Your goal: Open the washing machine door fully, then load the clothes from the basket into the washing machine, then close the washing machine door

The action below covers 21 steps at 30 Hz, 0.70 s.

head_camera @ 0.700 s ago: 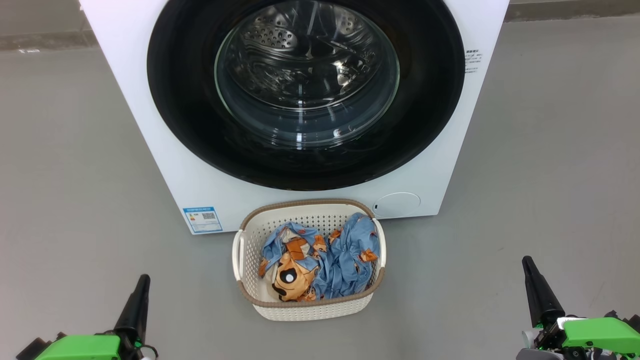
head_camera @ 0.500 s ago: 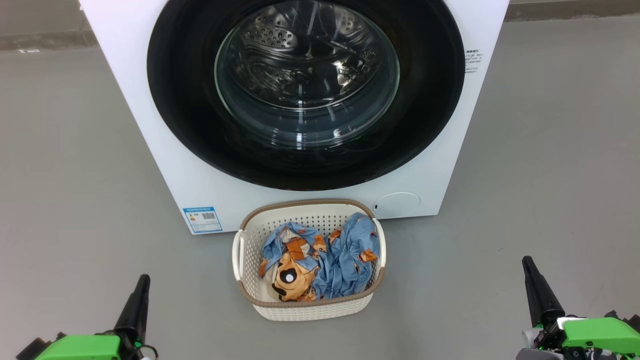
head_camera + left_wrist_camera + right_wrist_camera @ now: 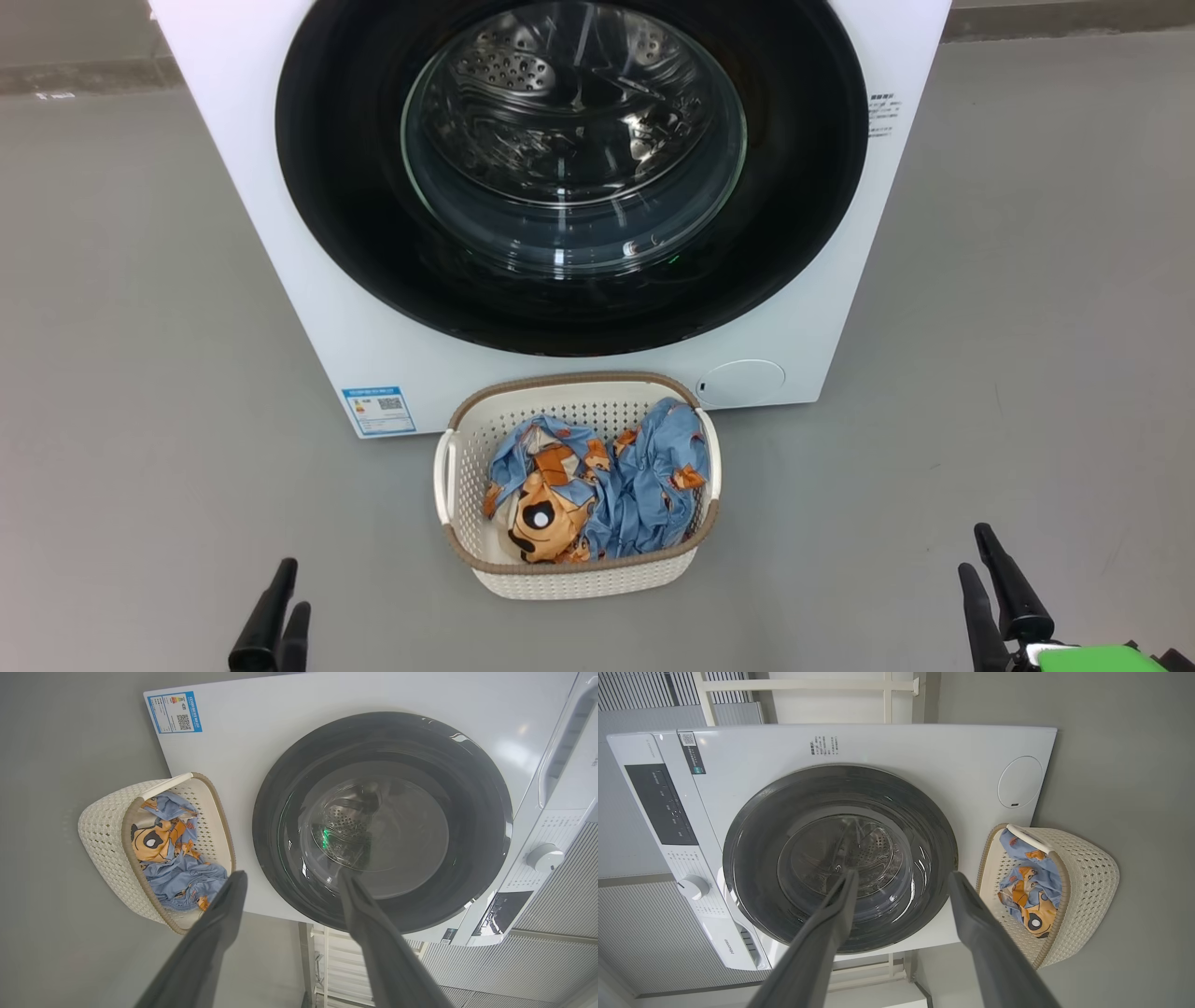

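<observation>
head: washing machine door [image 3: 574, 159] shut, flush against the washing machine [image 3: 308, 308]. Nothing loaded, so step in hand = opening it. Left claw [image 3: 294, 586] and right claw [image 3: 973, 549] sit well above the floor [image 3: 140, 327], both spread, holding nothing. Basket [image 3: 579, 579] is ahead of both claws and between them, clothes [image 3: 597, 490] piled inside. Door is beyond the basket and higher up.

left wrist: left claw [image 3: 292, 875] spread, aimed at the door [image 3: 383, 821], well apart from it. Basket [image 3: 107, 844] with clothes [image 3: 173, 858] lies off to one side of the fingers, control knob [image 3: 544, 856] off to the other.

right wrist: right claw [image 3: 903, 876] spread, door [image 3: 840, 858] dead ahead, no contact. Basket [image 3: 1087, 877] and clothes [image 3: 1031, 891] are off to one side of the fingers.

how to do it well (my read):
- can't make out a pull recess or the hinge side on the black ring. Confirm that first.
- hook one finger behind the ring's free edge, don't pinch the glass bowl.
- pull along the hinge arc, not straight back.
- basket is just in front of the machine foot, so keep the forearm above its rim.
- swing to the stop so the drum mouth is clear for loading.
</observation>
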Tool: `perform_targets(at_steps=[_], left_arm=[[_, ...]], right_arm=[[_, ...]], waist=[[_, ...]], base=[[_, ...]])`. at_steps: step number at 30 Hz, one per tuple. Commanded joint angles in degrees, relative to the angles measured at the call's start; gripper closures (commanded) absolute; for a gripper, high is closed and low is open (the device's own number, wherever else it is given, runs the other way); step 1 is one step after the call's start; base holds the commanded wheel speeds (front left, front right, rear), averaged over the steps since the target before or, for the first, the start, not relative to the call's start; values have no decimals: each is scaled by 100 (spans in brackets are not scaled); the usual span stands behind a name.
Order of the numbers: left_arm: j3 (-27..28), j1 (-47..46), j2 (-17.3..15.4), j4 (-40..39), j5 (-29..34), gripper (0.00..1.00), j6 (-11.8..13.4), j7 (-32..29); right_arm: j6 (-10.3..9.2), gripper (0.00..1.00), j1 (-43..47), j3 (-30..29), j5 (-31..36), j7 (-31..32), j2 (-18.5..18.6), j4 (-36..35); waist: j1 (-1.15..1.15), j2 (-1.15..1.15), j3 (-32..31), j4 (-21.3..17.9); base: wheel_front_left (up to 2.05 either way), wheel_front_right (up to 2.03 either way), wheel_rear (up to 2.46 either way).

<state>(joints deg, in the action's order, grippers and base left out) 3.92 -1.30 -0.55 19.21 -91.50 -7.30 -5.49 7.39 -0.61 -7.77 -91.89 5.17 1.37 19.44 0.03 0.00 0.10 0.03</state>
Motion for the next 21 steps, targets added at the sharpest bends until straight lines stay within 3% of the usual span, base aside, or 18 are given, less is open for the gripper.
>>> perform_targets(at_steps=[1, 21], left_arm=[[-6, -141, -118, -195, 71, 0, -2, 65], [-170, -86, -367, -406, 986, 0, -5, 405]], right_arm=[[1, 0, -93, 50, 92, -67, 26, -170], [2, 0, -38, 178, 1283, -385, 46, -248]], waist=[[5, 0, 1, 1], [-3, 0, 27, 19]], base=[[0, 0, 0], [0, 0, 0]])
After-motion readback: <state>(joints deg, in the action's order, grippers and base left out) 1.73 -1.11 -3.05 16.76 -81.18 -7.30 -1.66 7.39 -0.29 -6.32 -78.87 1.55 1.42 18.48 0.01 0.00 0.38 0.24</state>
